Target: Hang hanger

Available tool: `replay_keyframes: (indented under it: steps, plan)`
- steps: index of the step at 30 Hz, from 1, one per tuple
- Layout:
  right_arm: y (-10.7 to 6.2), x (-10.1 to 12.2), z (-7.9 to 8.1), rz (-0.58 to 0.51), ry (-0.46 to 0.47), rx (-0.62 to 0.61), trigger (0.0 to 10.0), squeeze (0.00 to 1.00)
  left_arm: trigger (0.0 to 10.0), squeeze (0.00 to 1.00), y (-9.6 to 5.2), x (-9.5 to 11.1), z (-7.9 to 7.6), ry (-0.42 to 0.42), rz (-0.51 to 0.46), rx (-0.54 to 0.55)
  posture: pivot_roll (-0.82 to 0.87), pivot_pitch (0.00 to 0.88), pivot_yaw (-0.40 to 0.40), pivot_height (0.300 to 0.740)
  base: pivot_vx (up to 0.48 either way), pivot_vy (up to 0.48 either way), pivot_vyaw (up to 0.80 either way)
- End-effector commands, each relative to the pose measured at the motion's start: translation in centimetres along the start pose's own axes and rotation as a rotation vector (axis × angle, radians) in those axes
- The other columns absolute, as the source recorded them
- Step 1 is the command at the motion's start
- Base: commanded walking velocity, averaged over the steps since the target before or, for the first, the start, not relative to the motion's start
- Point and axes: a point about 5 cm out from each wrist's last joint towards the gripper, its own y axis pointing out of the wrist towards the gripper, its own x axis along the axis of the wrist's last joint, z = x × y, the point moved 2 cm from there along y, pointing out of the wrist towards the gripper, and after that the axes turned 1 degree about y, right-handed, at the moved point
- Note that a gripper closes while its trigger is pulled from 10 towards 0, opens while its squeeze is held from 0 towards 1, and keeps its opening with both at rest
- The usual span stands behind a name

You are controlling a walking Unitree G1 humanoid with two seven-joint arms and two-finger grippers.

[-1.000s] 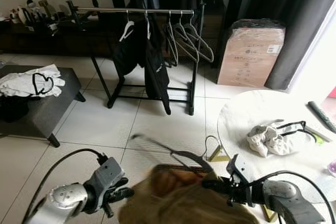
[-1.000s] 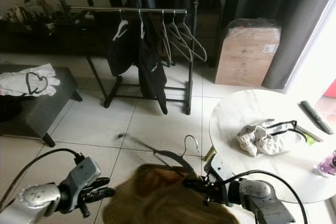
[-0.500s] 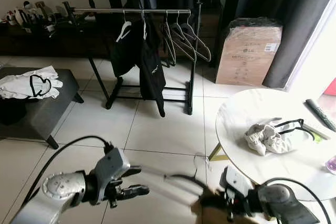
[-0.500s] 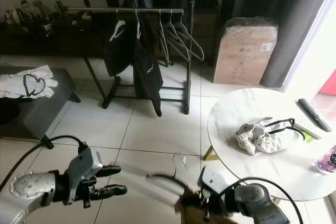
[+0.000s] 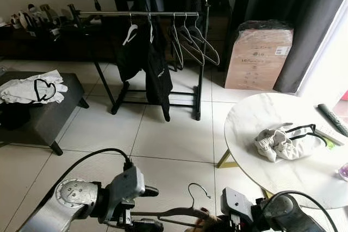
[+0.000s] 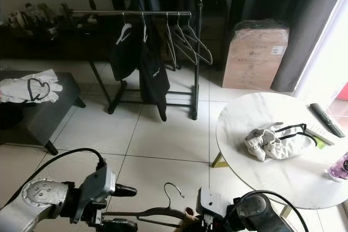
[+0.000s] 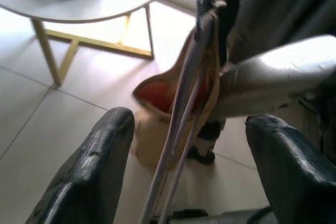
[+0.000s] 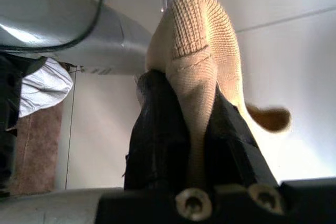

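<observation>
A thin dark hanger with a wire hook lies level at the bottom of the eye views, carrying a tan knit garment. My left gripper is open, one black finger on each side of the hanger's arm, not touching it. My right gripper is shut on the tan garment at the hanger's right shoulder. Across the tiled floor stands the clothes rack with black garments and several bare hangers.
A round white table at the right holds a crumpled white cloth and a remote. A cardboard box stands by the dark curtain. A grey ottoman with white clothing is at the left.
The hanger and tan garment have dropped toward the bottom edge. My left gripper has opened, swung right and now straddles the hanger's arm. The camera has shifted slightly.
</observation>
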Motion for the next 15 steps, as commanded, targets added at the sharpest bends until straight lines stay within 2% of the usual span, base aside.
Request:
replay_keyframes:
  steps: [1,6,13,15]
  plan:
    - [0.0,0.9,0.2,-0.028,-0.026,0.023,0.0,0.0,10.0,0.0,0.4,-0.5,-0.2,0.035,0.037,-0.035,-0.07,0.081,0.035,0.74,0.0,0.0,0.0]
    - [0.2,2.1,0.5,-0.038,-0.067,0.065,0.0,0.0,10.0,0.0,1.4,-0.2,0.6,0.079,0.03,-0.017,-0.07,0.091,0.037,0.74,0.0,0.0,0.0]
    - [0.5,3.0,0.5,-0.053,-0.09,0.079,0.0,0.0,10.0,0.0,2.2,-0.1,0.7,0.093,0.023,-0.021,-0.07,0.099,0.035,0.74,0.0,0.0,0.0]
    - [0.6,3.4,0.5,-0.057,-0.098,0.087,0.0,0.0,9.5,0.0,2.6,-0.2,0.7,0.1,0.02,-0.023,-0.07,0.1,0.035,0.74,0.0,0.0,0.0]
